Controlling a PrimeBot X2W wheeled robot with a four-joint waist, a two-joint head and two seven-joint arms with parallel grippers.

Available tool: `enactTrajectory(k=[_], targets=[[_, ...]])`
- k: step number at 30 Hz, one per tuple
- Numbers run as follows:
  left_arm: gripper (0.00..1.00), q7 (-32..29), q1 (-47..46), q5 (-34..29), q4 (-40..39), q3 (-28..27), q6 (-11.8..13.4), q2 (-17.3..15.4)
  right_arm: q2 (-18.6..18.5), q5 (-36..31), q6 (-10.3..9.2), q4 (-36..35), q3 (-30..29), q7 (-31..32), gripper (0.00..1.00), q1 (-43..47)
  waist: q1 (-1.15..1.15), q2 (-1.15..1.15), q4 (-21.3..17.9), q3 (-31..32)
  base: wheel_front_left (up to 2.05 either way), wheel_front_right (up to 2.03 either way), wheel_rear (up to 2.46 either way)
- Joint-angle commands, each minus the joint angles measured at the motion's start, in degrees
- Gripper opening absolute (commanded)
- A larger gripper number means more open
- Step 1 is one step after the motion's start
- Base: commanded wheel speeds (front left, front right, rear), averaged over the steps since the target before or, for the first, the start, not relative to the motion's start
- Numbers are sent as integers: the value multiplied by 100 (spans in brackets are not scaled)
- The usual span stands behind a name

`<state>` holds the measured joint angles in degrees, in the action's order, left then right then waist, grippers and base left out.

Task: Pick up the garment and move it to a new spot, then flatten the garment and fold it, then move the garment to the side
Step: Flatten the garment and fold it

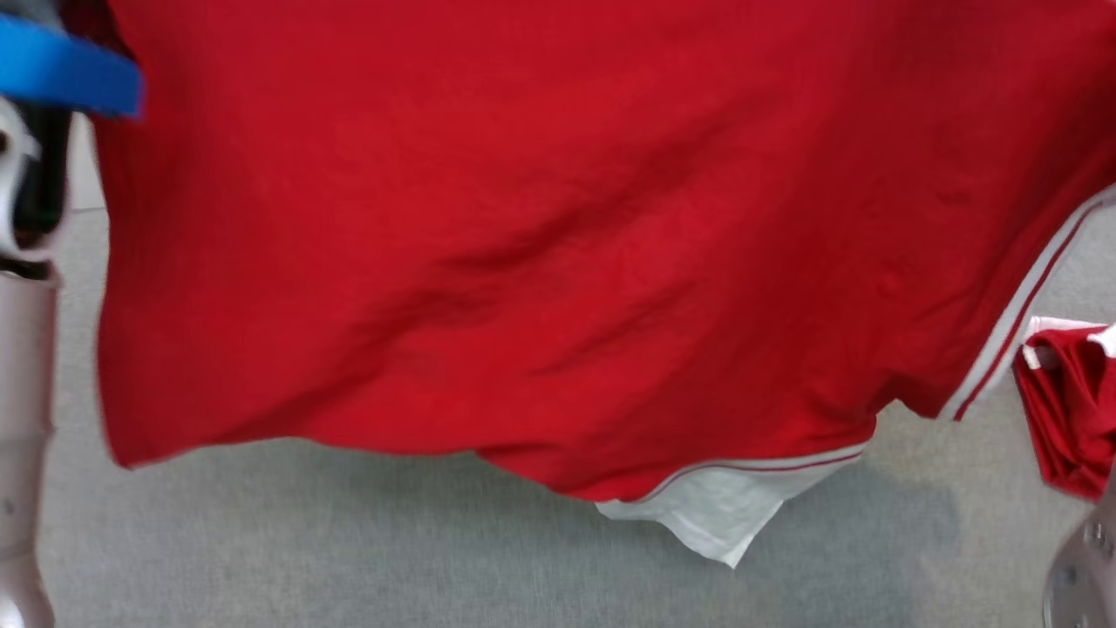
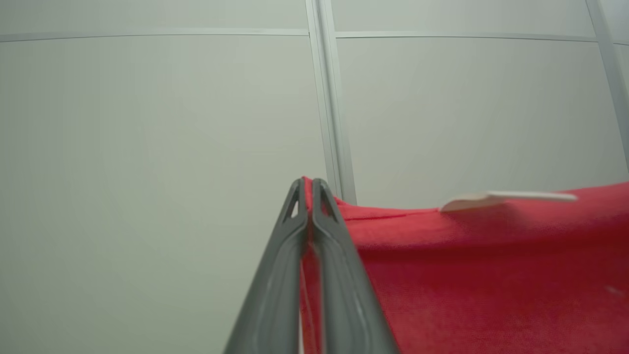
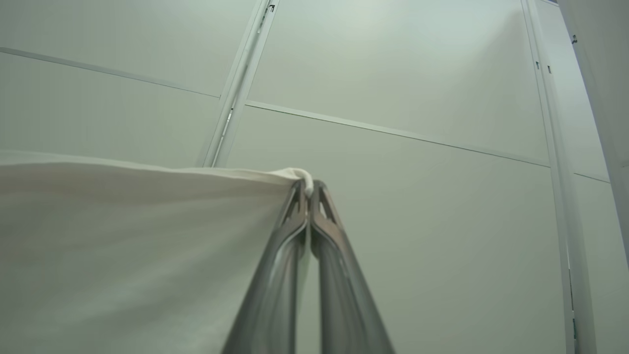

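Between my two raised arms hangs the red garment (image 1: pixel 540 244) with white-striped trim, spread broadly above the grey felt-like surface (image 1: pixel 349 558); its hem seems clear of it. Its long axis runs left to right, from one grip to the other, so neither arm is nearer, and I judge both must lower together to lay it flat. My left pincer (image 2: pixel 308 185) is clamped on a red edge, my right pincer (image 3: pixel 308 187) on a white cloth edge. A white flap (image 1: pixel 724 519) dangles lowest. The cloth hides the far surface, and its top is cut off.
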<state>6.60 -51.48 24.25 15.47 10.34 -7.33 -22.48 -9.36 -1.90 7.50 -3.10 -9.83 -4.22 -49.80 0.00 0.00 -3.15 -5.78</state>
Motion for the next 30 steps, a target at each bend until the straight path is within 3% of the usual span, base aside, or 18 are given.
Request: enactTrajectory(k=[1,9,17,24,30], targets=[[0,-87,-259,-7,76,4,26,-97,5,-182,-1,156,59,76,0,-339,0,0,204,-421,0,0,0],[0,202,-1484,32,805,-15,-4,-392,425,-1346,-2,1298,-46,-14,0,-2223,0,0,213,-1650,0,0,0],[0,760,-2234,86,1712,-199,-6,-353,617,-2075,-6,1989,-724,-608,0,-3366,0,0,172,-2018,0,0,0],[0,846,-1369,370,2457,-39,-4,-247,622,-1393,-8,2216,-844,-924,0,-2305,0,0,83,-2256,0,0,0],[0,862,265,611,2631,-34,-5,123,611,-383,-9,1775,-553,-1089,0,88,0,0,45,-2176,0,0,0]])
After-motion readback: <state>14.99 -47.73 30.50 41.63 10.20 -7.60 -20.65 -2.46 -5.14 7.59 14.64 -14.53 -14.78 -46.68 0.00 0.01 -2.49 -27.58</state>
